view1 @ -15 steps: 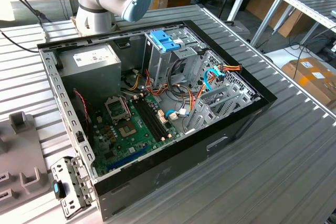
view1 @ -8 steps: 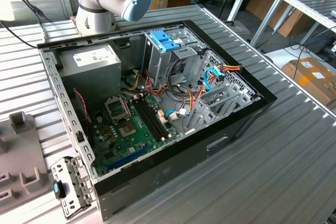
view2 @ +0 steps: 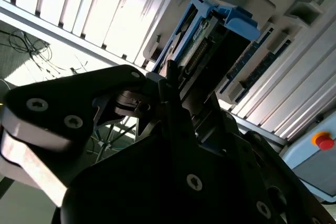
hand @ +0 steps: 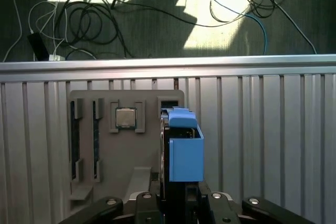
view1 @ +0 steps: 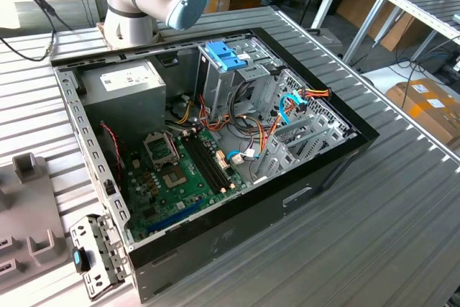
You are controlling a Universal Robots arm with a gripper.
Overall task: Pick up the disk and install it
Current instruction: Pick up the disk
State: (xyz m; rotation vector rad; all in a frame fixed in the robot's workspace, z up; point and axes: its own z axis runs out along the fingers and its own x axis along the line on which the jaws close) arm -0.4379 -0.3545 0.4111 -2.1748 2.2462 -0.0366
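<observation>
The disk point(hand: 185, 150) is held in its light-blue carrier by the end effector, lifted above a grey fixture tray point(hand: 121, 156) that lies on the ribbed worktop point(hand: 262, 129). In the first wrist view a square processor chip point(hand: 126, 118) sits in its own recess of the tray just beside the disk, with two long slots further over. The end effector point(hand: 181, 195) straddles the near edge of the disk. The second wrist view shows the same disk point(view2: 207, 27) running into the dark body of the end effector. It has most likely clamped the carrier rather than only sitting around it. The step in hand looks like the pick-up, with the install part of the task not begun. In the exterior view the open computer case point(view1: 237, 249) fills the middle of the frame. Its tall grey cage point(view1: 214, 91) stands in the upper middle, topped by a blue bracket point(view1: 226, 55). To do the pick-up well, the grip should probably bear on the flat faces of the drive, centred along its length, so it does not swing once free. The plastic rail likely flexes, so squeezing it alone would hold poorly. The lift had to run straight out along the tray's holder, without tilt, so that the carrier would neither bind nor drag the tray, and it had to keep clear of the chip alongside.
</observation>
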